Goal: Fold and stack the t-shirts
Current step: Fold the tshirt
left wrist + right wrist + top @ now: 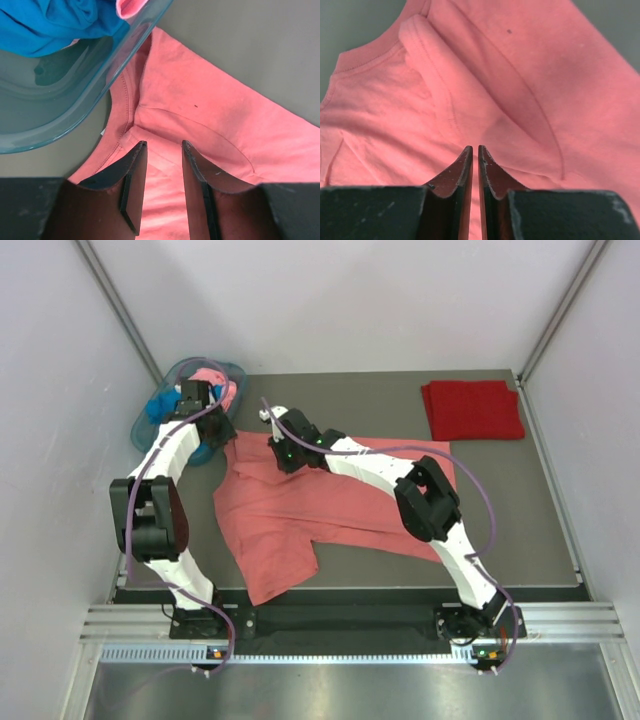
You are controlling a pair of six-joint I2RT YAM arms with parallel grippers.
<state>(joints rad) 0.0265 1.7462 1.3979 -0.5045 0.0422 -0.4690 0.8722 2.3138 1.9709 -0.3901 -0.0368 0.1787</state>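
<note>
Worktop is being viewed from above, with two robot arms being shown reaching away from its near edge.

At the far left corner, a translucent teal basket is being used to hold a bright blue t-shirt and a light pink t-shirt. Both are bunched up and not yet folded.

The left hand is being held just beside the basket's rim, above the collar of the salmon-coral t-shirt. Its fingers are being held apart, and nothing is being gripped between them.

The salmon-coral t-shirt is being shown spread across the left and middle of the worktop, wrinkled, with its collar beside the basket and one part reaching towards the near edge.

The right hand is being held low over this shirt, just right of the collar. Its fingers are almost closed, with only a thin slit between them. Whether any cloth is being pinched cannot be told.

At the far right corner, well apart, a dark red t-shirt is being shown folded into a neat rectangle.

The task is being judged as about a quarter done. One shirt is folded, one is laid out with its far side folded in, and two are waiting in the basket to be folded and stacked.
</note>
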